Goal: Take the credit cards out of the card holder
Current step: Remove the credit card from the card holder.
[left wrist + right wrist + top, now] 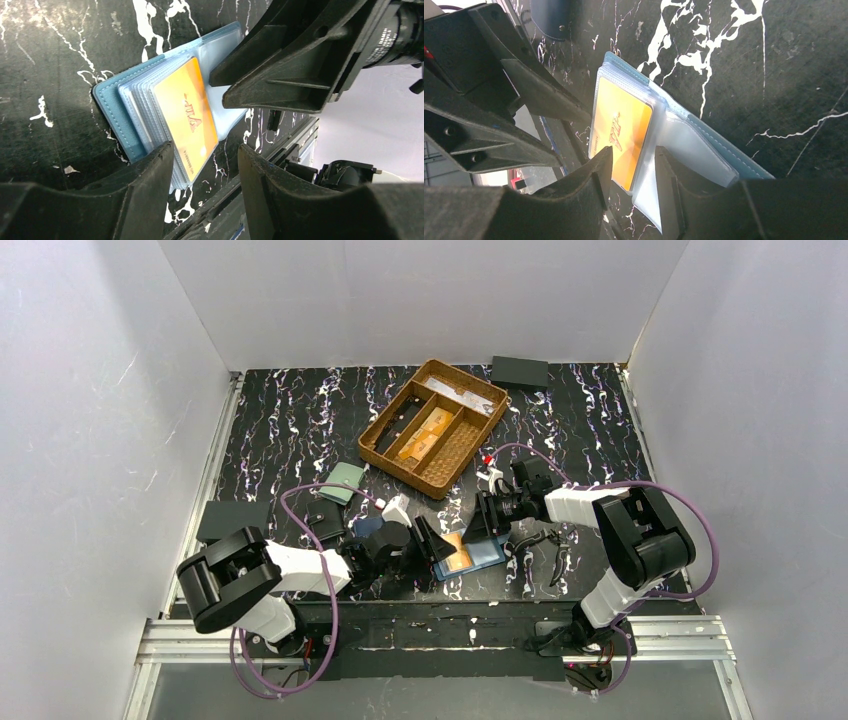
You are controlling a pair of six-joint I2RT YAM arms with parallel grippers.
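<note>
Black marbled table [300, 420], holder [112, 107] lying open near the front edge, orange card [187, 117] in its top sleeve. Left gripper [206, 155] and right gripper [633, 152] are both half open, holding nothing, straddling the card. I'd pin the sleeve with one, pinch just the card's edge, and slide it straight out.

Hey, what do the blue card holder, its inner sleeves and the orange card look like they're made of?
card holder: probably faux leather, matte, with a stitched edge. inner sleeves: soft clear plastic, glossy, and the blue holder shows through them. orange card: likely stiff plastic, smooth and shiny, with printed lettering.
</note>
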